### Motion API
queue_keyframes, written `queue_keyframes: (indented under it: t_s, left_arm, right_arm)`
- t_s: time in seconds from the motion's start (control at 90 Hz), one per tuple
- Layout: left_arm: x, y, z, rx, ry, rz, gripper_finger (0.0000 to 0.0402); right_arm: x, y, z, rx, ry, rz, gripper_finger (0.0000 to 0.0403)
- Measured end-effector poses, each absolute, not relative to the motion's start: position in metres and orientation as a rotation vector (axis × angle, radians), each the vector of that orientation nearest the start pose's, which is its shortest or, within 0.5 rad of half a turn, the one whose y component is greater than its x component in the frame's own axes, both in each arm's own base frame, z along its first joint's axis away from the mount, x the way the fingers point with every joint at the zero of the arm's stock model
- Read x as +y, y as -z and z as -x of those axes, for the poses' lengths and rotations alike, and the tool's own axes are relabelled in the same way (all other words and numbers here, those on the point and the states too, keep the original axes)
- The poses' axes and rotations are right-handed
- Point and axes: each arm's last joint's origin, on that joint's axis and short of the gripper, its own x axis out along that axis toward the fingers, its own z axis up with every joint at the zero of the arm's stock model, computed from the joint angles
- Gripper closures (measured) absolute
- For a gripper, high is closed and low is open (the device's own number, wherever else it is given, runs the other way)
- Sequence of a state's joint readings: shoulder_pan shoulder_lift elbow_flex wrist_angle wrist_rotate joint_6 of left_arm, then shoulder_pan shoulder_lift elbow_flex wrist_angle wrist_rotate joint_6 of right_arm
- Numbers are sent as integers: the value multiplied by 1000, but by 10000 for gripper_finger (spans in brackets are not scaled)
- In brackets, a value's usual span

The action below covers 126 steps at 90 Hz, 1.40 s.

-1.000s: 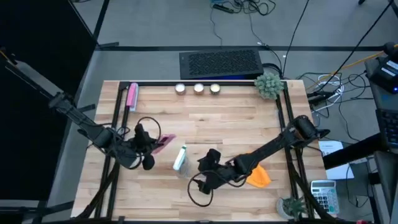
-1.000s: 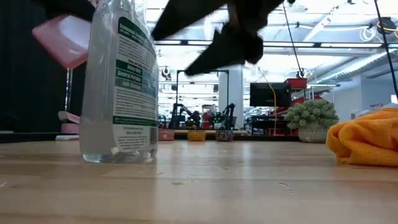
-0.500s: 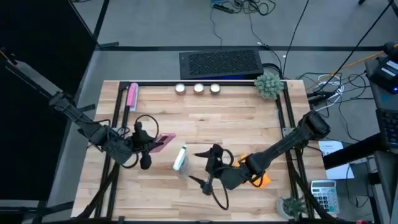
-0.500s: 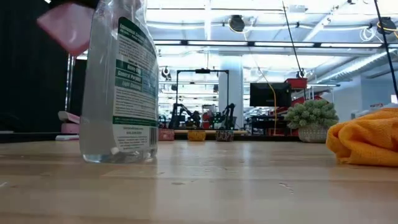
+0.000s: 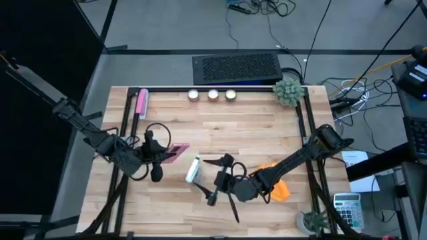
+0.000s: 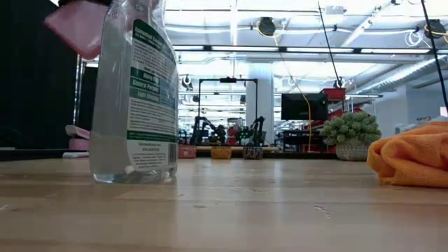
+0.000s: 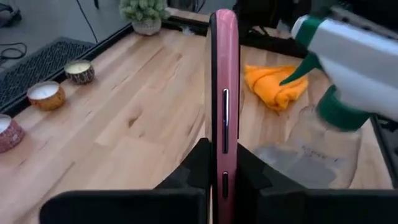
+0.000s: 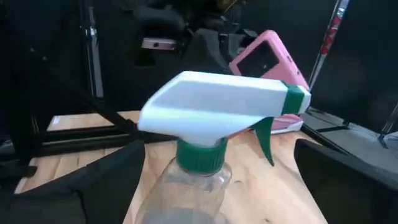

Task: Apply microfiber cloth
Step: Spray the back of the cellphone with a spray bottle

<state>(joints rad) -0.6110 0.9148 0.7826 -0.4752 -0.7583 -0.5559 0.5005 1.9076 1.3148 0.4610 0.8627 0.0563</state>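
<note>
The orange microfiber cloth [image 5: 278, 187] lies bunched on the table at the near right, also seen in the low view [image 6: 413, 155] and the left wrist view [image 7: 275, 83]; no gripper touches it. My left gripper [image 5: 160, 153] is shut on a smartphone in a pink case [image 5: 176, 152] at the table's left. A clear spray bottle with a white and green head [image 5: 193, 169] stands upright on its base. My right gripper [image 5: 215, 180] is open just right of the bottle, and its fingers stand on either side of the bottle's head [image 8: 217, 109] without touching it. My left gripper pinches the smartphone's two flat faces near one end [image 7: 224, 177] between its two fingers. The fingers slant down from the table's left and the phone reaches on past them. It stands on its long edge, lifted clear of the table.
Three small candles [image 5: 212, 95] and a potted plant [image 5: 288, 91] stand along the far edge. A pink stick-shaped object [image 5: 141, 103] lies at the far left. A second small plant [image 5: 313, 220] is at the near right corner. Black rails frame the tabletop.
My right gripper has turned about and swung to face the spray bottle, passing out of the low view's top. My left gripper has risen a little with the smartphone. The cloth and bottle have stayed where they were.
</note>
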Motion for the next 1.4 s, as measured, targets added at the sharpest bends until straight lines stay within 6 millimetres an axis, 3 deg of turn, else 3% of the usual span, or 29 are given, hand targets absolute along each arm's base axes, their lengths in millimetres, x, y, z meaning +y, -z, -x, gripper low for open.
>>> queue_keyframes:
  t_s: [0.222, 0.444, 0.856, 1.0, 1.189, 1.4]
  left_arm:
    - [-88, -287, -169, 410, -289, 152, 391]
    - [-96, -279, -192, 392, -277, 117, 391]
    - [-96, -279, -192, 398, -270, 110, 391]
    - [-96, -279, -192, 397, -272, 112, 391]
    - [-95, -279, -192, 397, -274, 117, 391]
    - [-95, -279, -192, 397, -274, 118, 391]
  right_arm:
    - [184, -255, -390, 87, 345, 9, 10]
    - [181, -243, -397, 96, 337, 15, 10]
    - [201, -243, -386, 107, 325, 96, 10]
    - [190, -243, -392, 105, 345, 73, 10]
    - [177, -242, -401, 114, 251, 28, 10]
    - [175, -240, -401, 138, 304, 103, 10]
